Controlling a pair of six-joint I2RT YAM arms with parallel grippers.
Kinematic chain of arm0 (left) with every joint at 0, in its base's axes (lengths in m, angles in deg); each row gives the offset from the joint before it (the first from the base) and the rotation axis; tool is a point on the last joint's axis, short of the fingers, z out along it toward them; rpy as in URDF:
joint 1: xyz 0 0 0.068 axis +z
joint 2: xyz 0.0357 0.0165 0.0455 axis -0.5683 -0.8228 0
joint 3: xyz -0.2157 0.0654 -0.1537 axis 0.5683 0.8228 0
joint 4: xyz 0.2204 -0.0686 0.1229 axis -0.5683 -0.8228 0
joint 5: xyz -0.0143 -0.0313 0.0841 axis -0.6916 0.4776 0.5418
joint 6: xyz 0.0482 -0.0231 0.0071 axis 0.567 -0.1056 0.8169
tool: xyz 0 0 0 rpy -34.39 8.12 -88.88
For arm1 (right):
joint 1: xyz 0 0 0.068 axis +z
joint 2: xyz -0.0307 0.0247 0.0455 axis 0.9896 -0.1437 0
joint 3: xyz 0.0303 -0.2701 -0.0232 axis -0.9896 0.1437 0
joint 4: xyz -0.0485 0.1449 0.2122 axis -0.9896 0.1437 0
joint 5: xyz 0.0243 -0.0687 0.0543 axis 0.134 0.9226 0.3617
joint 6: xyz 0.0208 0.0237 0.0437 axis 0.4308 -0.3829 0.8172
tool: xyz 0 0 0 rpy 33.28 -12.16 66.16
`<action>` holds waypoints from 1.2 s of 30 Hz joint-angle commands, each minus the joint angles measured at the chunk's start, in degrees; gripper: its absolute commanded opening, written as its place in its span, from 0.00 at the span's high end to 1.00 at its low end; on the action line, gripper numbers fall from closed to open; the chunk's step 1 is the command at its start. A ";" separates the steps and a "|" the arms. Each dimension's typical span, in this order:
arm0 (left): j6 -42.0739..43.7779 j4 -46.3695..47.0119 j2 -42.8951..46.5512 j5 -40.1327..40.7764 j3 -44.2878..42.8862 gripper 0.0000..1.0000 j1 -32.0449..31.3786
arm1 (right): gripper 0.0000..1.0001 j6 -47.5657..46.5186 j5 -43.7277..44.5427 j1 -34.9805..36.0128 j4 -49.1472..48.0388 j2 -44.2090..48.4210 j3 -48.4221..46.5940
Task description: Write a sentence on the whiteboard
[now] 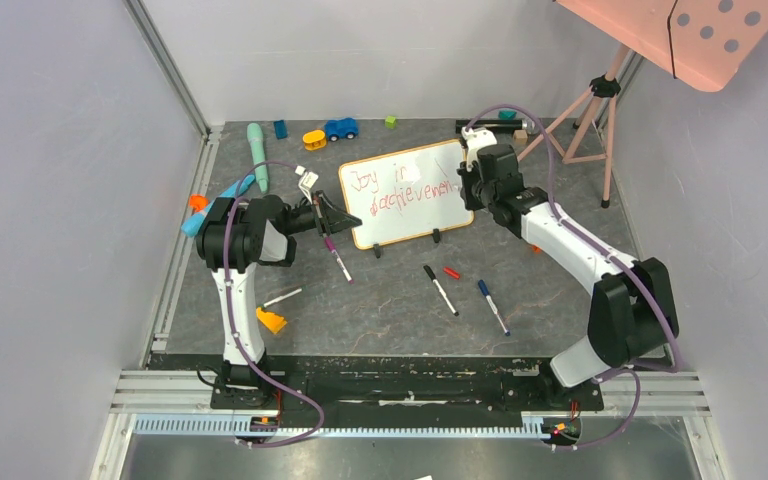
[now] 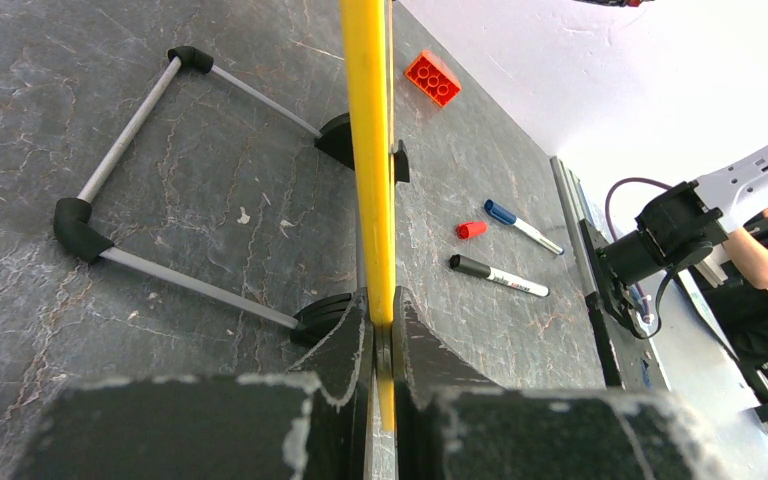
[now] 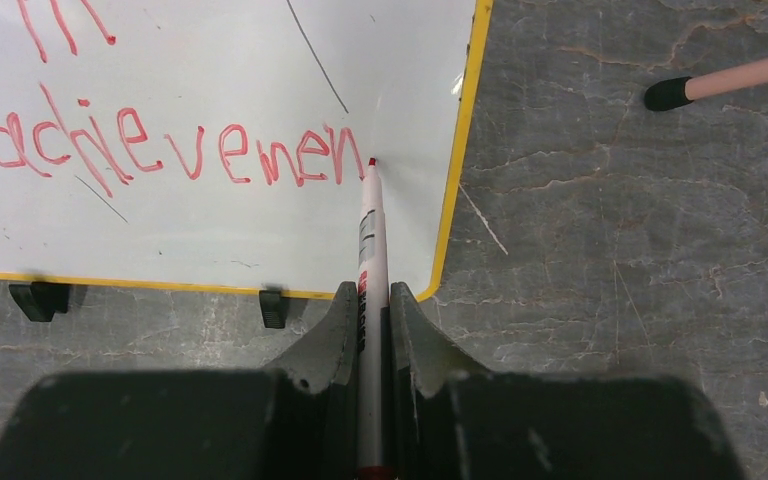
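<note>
Right gripper (image 3: 370, 300) clamped on red marker (image 3: 370, 225), tip touching the whiteboard (image 3: 390, 90) right after the sentence (image 3: 160, 155). Left gripper (image 2: 382, 315) pinches the board's yellow frame (image 2: 368, 120). Whiteboard stands mid-table (image 1: 380, 310) on black clip feet (image 3: 272, 308).

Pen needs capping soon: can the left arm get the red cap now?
Probably not yet: its fingers are shut on the whiteboard. The red cap lies uncovered on the table nearby; letting go would free the arm.

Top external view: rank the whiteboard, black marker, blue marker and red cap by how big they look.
1. whiteboard
2. black marker and blue marker: too alike to rank
3. red cap
</note>
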 commanded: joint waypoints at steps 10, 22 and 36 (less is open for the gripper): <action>4.05 2.23 -2.74 -5.61 0.82 0.97 -0.81 | 1.00 -0.56 0.20 -0.35 -3.41 -2.21 -3.26; 4.03 2.23 -2.82 -5.57 0.82 0.97 -0.80 | 1.00 -0.94 4.85 -0.73 -1.86 -1.99 -2.74; 4.01 2.23 -2.79 -5.48 0.91 0.97 -0.86 | 1.00 -0.75 2.44 -1.03 -1.96 1.98 -3.19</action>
